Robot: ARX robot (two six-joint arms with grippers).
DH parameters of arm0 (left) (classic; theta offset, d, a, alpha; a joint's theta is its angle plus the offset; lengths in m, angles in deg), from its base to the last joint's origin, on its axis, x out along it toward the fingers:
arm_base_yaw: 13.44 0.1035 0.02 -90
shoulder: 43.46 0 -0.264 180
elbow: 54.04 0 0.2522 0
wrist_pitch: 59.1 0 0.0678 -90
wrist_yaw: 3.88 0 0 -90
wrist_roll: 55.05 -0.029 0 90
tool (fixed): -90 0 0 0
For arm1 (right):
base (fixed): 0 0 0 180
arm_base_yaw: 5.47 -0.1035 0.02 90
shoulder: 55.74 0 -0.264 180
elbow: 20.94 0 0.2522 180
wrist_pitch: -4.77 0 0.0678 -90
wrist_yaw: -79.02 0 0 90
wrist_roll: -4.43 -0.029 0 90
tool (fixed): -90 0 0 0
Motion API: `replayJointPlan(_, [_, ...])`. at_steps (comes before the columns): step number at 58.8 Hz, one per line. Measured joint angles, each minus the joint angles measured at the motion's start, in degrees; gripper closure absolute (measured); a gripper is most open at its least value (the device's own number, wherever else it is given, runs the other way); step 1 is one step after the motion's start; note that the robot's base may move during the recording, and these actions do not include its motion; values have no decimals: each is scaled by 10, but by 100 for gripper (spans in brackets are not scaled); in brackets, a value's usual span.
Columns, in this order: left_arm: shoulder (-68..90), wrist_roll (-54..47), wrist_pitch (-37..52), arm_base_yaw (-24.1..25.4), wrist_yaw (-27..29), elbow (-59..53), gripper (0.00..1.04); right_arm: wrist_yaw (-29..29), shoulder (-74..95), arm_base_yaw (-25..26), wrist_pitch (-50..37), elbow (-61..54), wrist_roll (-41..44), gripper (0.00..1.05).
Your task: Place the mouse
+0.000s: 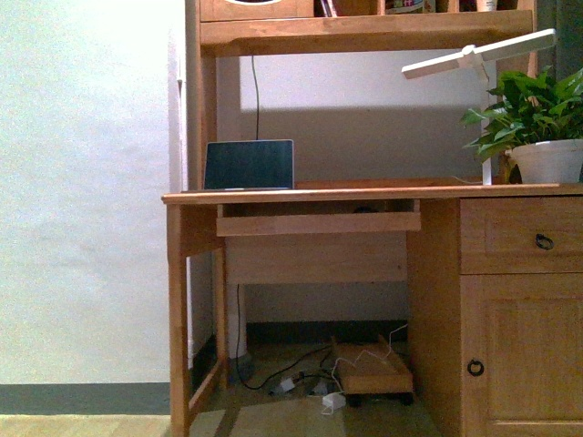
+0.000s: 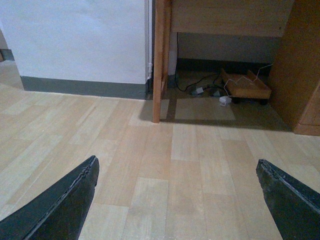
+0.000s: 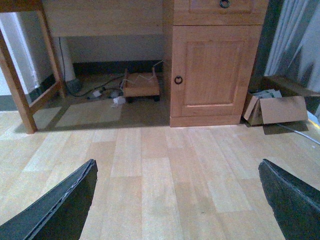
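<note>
Front: laptop point(image 1: 249, 164) on table point(image 1: 364, 193); mouse point(image 1: 364, 208) is just a dark sliver on the pull-out tray point(image 1: 310, 223) below (hard to make out). Left wrist: left gripper point(image 2: 176, 161) fingers wide, empty, above floor point(image 2: 150, 200). Right wrist: right gripper point(image 3: 176, 162) fingers wide, empty too.

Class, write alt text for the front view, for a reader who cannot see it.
A wooden desk against a pale wall holds an open laptop at its left end and a potted plant at its right, under a white lamp. A tray sits below the top, and cables lie underneath. No arm is in view.
</note>
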Motion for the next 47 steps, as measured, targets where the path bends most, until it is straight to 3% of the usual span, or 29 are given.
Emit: replayJointPlan(47, [0, 0, 0, 0, 0, 0, 8, 0, 0, 0, 0, 0, 0, 7])
